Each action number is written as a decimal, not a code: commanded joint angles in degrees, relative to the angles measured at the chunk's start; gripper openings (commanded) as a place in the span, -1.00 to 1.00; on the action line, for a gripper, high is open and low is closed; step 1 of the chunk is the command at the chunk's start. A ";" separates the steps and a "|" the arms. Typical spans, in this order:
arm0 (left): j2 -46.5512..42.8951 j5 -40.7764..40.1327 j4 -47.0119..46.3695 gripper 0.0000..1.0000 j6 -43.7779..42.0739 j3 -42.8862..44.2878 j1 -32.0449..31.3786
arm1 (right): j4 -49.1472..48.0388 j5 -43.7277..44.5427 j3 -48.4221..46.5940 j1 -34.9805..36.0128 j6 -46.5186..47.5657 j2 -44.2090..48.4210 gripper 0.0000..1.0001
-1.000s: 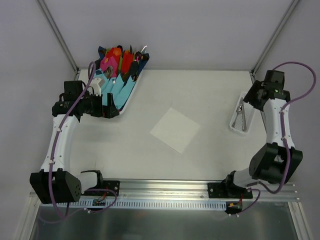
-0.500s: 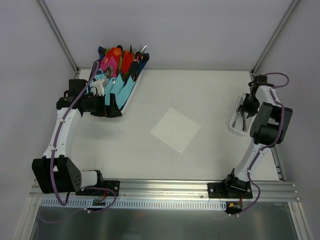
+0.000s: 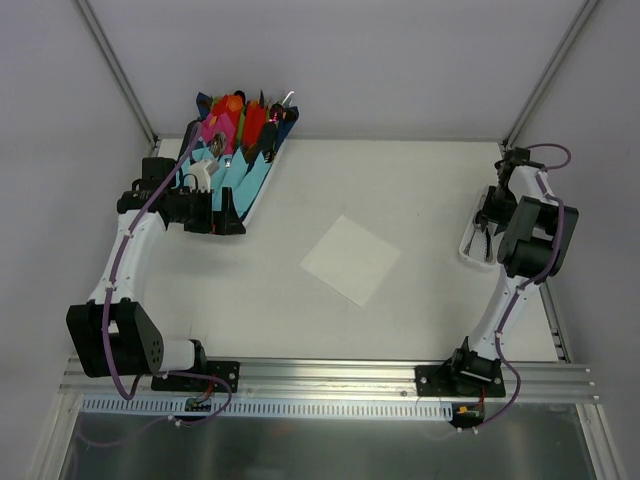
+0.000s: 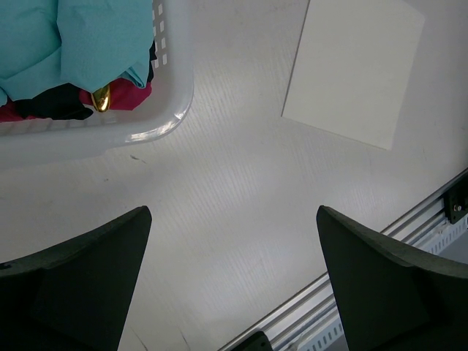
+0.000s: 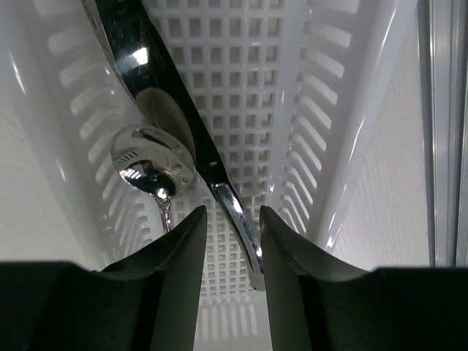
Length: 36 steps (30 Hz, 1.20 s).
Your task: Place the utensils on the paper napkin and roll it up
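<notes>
The white paper napkin (image 3: 350, 260) lies flat mid-table, turned like a diamond; its corner shows in the left wrist view (image 4: 355, 69). The utensils (image 3: 485, 238) lie in a white ribbed tray (image 3: 467, 250) at the right edge. In the right wrist view a shiny knife (image 5: 175, 102) and a spoon (image 5: 150, 157) rest on the tray floor (image 5: 307, 88). My right gripper (image 5: 232, 219) is down in the tray, narrowly open, its fingers on either side of the knife handle. My left gripper (image 4: 234, 219) is wide open and empty above bare table.
A white basket (image 4: 168, 110) of light-blue, pink and red napkin bundles (image 3: 235, 130) stands at the far left, beside my left gripper (image 3: 222, 212). A metal rail (image 3: 330, 375) runs along the near edge. The frame posts rise at the back corners.
My right arm has folded in and its gripper has come down into the tray over the knife handle. My left arm has shifted slightly near the basket.
</notes>
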State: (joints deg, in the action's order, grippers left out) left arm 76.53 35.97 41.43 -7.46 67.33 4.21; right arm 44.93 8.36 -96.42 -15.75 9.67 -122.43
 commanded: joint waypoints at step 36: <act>1.43 2.71 0.93 0.98 -0.01 0.96 0.45 | 6.05 -1.68 -3.42 0.02 2.11 1.31 -1.00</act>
State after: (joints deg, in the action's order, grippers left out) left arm 77.69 36.07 41.47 -7.44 67.29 4.21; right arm 48.10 8.91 -99.31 -15.73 11.66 -125.08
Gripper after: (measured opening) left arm 0.987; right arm 0.046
